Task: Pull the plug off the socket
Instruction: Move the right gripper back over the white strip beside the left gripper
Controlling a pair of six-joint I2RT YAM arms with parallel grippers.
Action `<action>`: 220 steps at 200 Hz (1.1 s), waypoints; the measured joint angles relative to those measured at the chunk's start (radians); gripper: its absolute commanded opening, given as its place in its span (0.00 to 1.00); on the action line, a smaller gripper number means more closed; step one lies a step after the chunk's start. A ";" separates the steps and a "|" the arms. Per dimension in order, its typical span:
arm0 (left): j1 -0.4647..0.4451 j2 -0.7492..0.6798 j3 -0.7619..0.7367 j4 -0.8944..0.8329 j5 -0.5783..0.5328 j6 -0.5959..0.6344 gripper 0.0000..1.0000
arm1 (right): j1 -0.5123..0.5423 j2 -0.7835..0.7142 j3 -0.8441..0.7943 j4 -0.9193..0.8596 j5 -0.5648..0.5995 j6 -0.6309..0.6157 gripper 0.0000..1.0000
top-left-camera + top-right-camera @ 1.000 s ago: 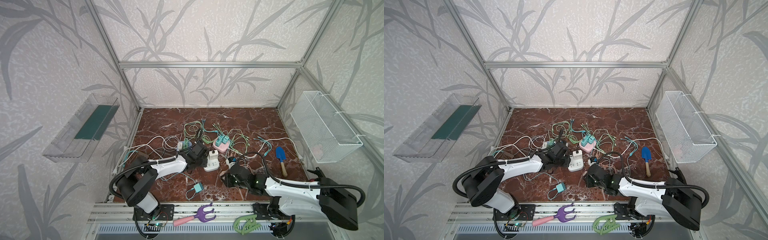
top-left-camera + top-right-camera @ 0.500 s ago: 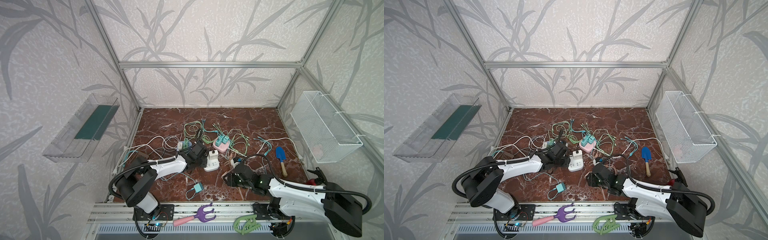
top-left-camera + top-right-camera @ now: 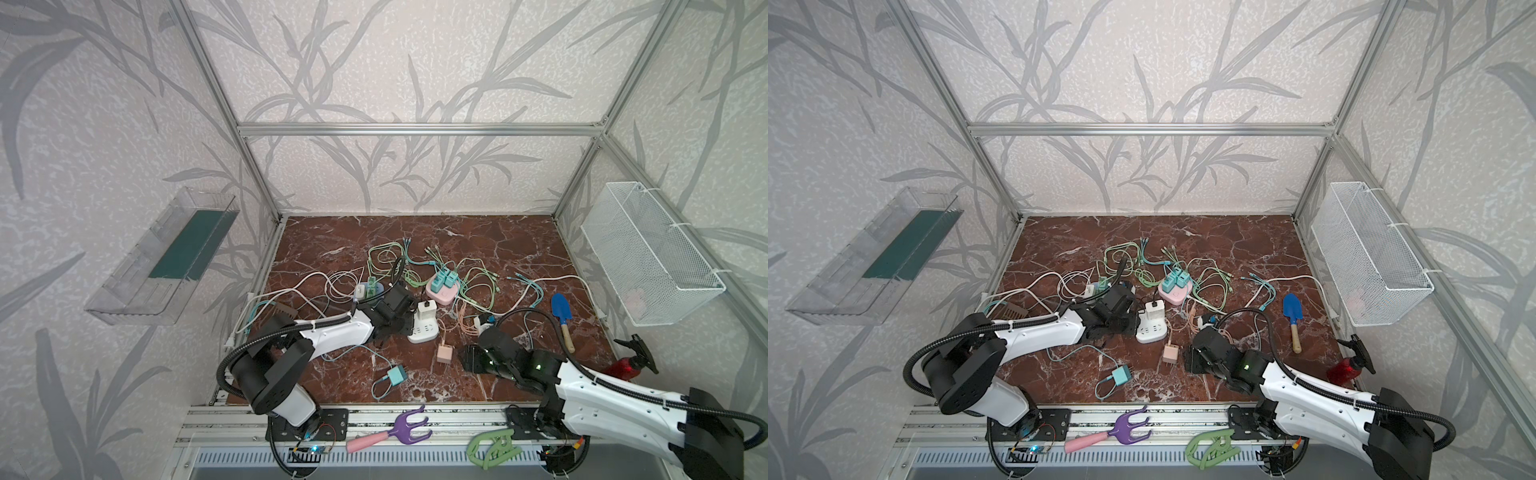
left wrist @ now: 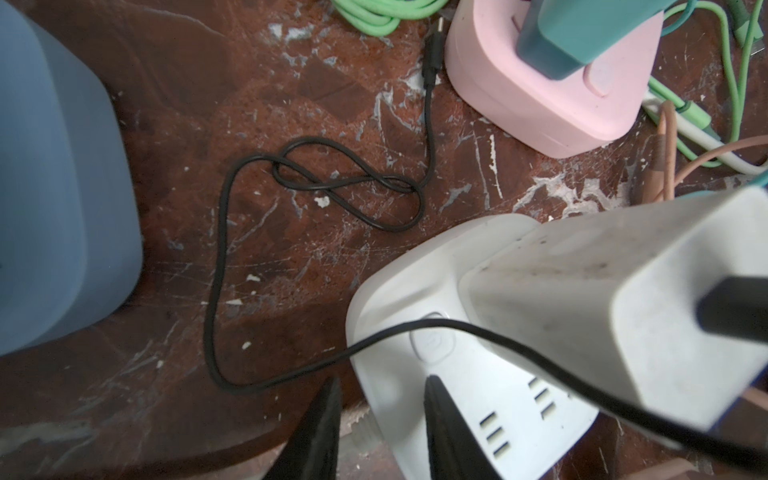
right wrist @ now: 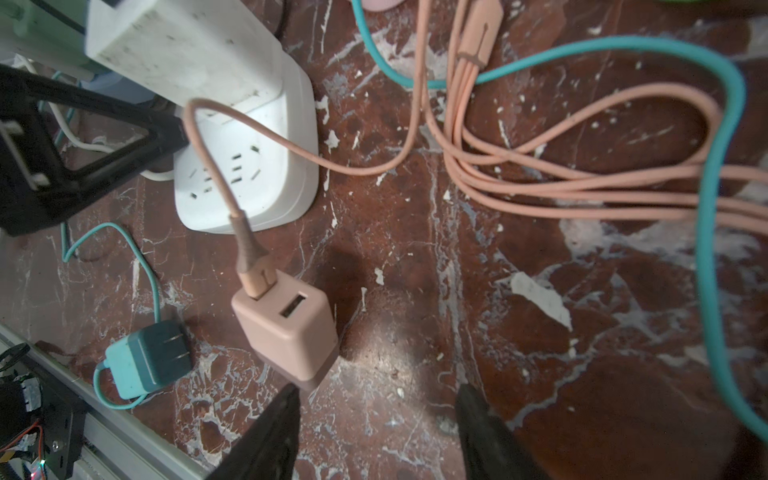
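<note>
The white socket [image 3: 424, 332] [image 3: 1152, 332] lies mid-table with a white adapter [image 3: 427, 309] [image 4: 582, 299] still standing in it. My left gripper [image 3: 399, 322] [image 4: 384, 379] is shut on the socket's [image 4: 395, 299] edge, one finger on top and one beside it. A peach plug [image 3: 443, 354] [image 5: 286, 328] on a peach cable lies free on the marble, its prongs out of the socket [image 5: 257, 174]. My right gripper [image 3: 465, 359] [image 5: 379, 388] stands open just to the right of that plug, with nothing between its fingers.
A pink socket [image 3: 444, 289] with teal plugs sits behind, amid tangled cables. A loose teal plug [image 3: 395, 376] lies near the front edge. At right are a blue trowel [image 3: 561, 311], a red spray bottle [image 3: 623, 368] and a wire basket [image 3: 648, 257].
My right gripper has opened and let go of the peach plug, which now lies on the table. The left gripper has kept its hold on the socket.
</note>
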 measured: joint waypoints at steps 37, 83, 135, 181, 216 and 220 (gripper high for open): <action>-0.001 -0.008 -0.002 -0.015 -0.004 0.000 0.36 | 0.000 0.027 0.088 -0.019 0.033 -0.104 0.61; -0.001 -0.023 -0.008 -0.037 -0.018 0.000 0.36 | 0.000 0.147 0.201 -0.008 0.063 -0.250 0.67; -0.001 -0.029 -0.013 -0.041 -0.021 -0.002 0.36 | 0.015 0.306 0.304 0.028 0.116 -0.369 0.76; 0.000 -0.039 -0.021 -0.054 -0.028 -0.004 0.36 | 0.026 0.457 0.397 0.061 0.153 -0.406 0.80; 0.002 -0.062 -0.050 -0.064 -0.031 -0.011 0.37 | 0.027 0.544 0.458 0.068 0.171 -0.425 0.80; 0.002 -0.065 -0.055 -0.066 -0.031 -0.011 0.37 | 0.027 0.554 0.467 0.068 0.172 -0.428 0.80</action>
